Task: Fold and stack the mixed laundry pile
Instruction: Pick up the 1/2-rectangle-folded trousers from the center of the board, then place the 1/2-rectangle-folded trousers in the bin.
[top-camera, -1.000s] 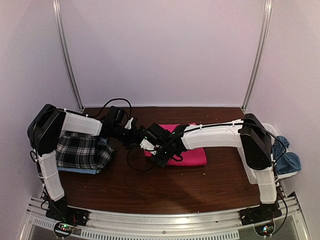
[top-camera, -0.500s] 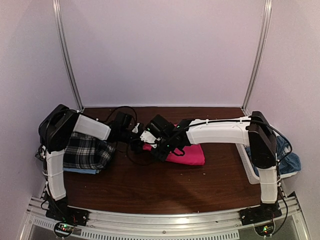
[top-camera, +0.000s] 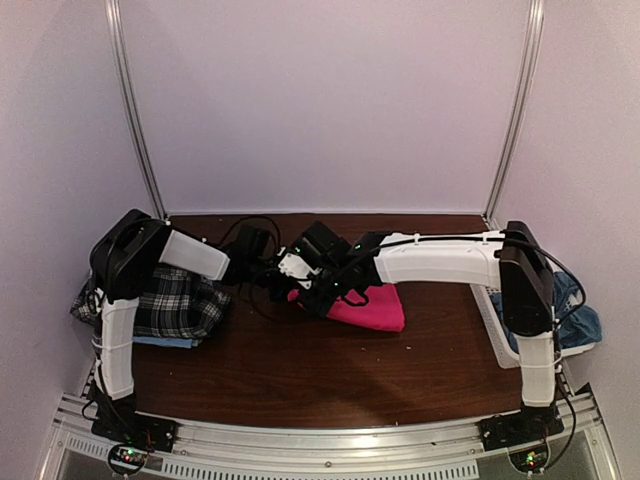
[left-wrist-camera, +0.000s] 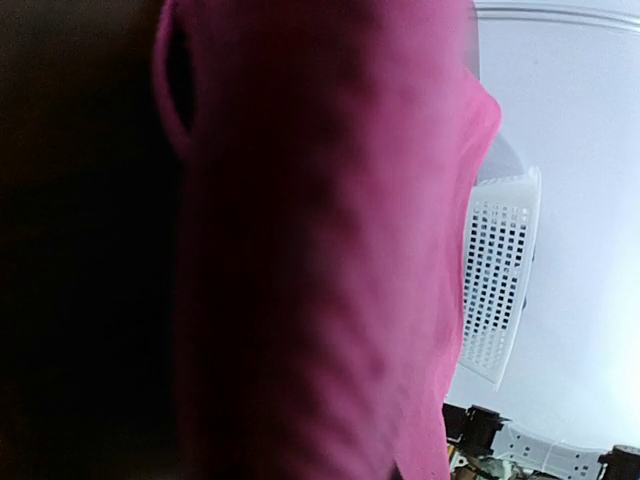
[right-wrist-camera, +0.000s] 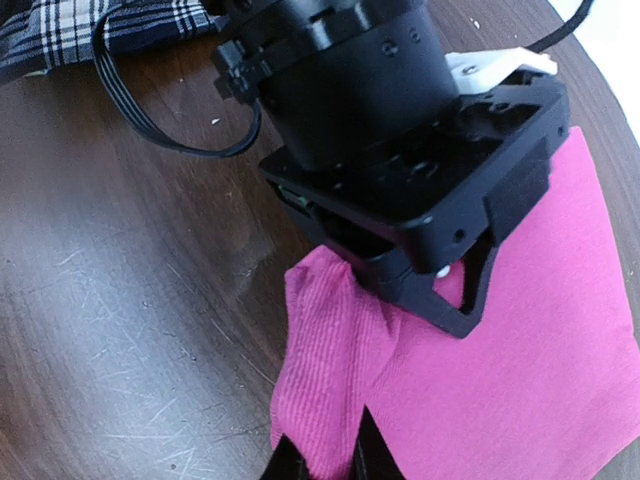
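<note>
Two pincers, left gripper (right-wrist-camera: 415, 290) and right gripper (right-wrist-camera: 325, 455), both pinched on left edge of hot-pink trousers (top-camera: 375, 305). Step, likely: fold. Next: right gripper lets go, left gripper keeps hold.

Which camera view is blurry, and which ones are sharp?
Left wrist view: hot-pink trousers fill the frame, blurred, dark at left; the white basket behind looks sharper. Right wrist view: crisp, table scratches clear. Top view: dim, slightly soft.

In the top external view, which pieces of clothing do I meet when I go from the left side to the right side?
plaid shirt → hot-pink trousers → blue cloth
</note>
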